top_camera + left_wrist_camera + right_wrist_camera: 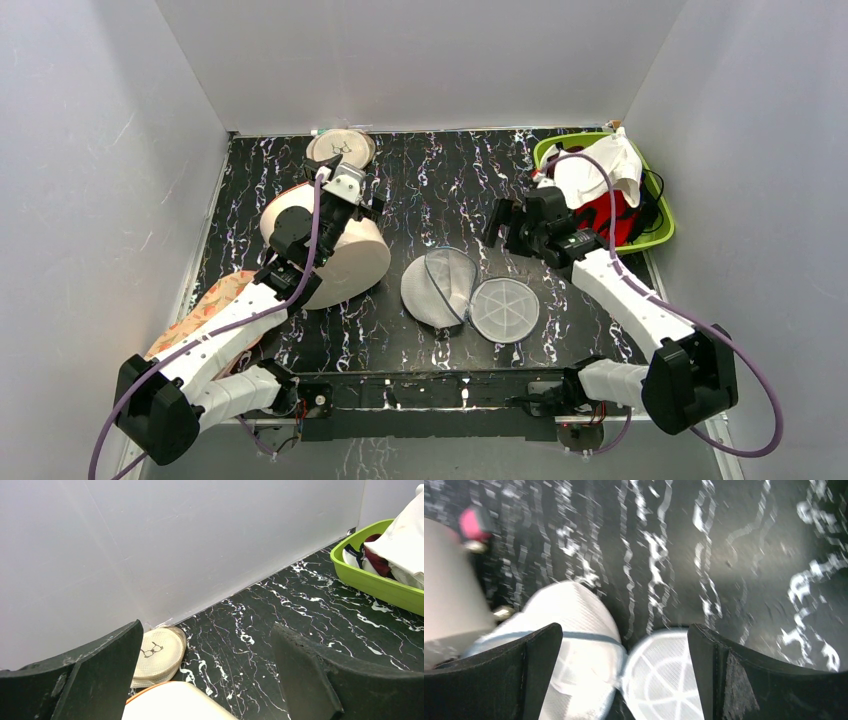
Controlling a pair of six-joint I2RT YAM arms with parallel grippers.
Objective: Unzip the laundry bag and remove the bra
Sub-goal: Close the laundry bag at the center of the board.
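Laundry bag (435,285) lay unzipped at the middle of the bench (430,180), its two round mesh halves opened out side by side. I noted the bra (608,215), red, in the green basket (662,235) at the far right corner, partly under a white cloth (600,170). The right tool (624,627) hung above the bag with fingers spread wide, gripping nothing. The left tool (207,627) was likewise spread and empty, over the cream cylinder (345,255) on the left

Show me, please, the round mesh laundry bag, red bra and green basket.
Round white mesh laundry bag (432,285), top view, dome.
Bright red bra (608,212), top view, fabric.
Green plastic basket (664,225), top view, rim.
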